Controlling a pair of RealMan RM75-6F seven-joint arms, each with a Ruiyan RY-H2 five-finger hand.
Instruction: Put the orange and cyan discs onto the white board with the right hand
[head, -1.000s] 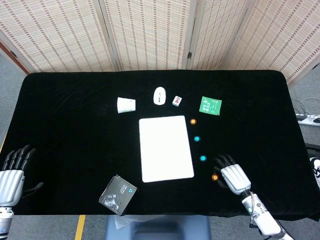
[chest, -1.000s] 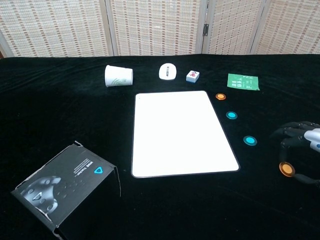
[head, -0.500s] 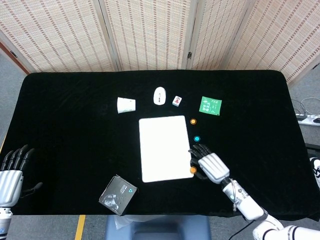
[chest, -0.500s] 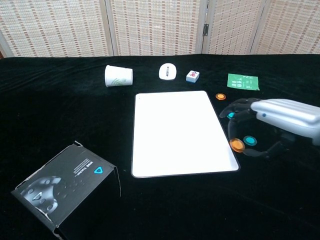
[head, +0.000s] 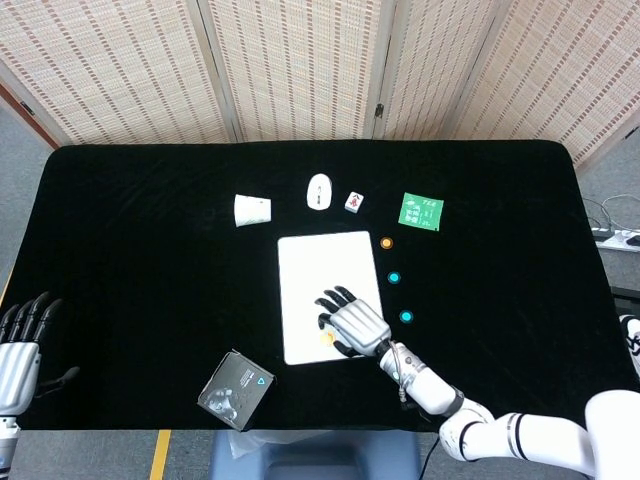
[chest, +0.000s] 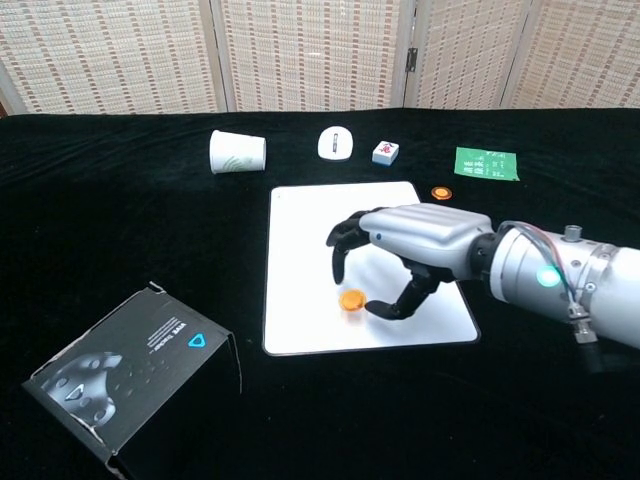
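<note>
Fingers (chest: 345, 238) of the right hand (chest: 415, 240) arch over the orange disc (chest: 351, 300) on the white board (chest: 330, 215), seemingly pinching it for release. Two cyan discs (head: 406, 317) and another orange wait beyond on the table (head: 140, 260).

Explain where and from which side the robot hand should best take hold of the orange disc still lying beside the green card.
Probably from above, pinching opposite points of its rim: the orange disc lies flat on the black table, so its thin edge is the only part to grip.
</note>
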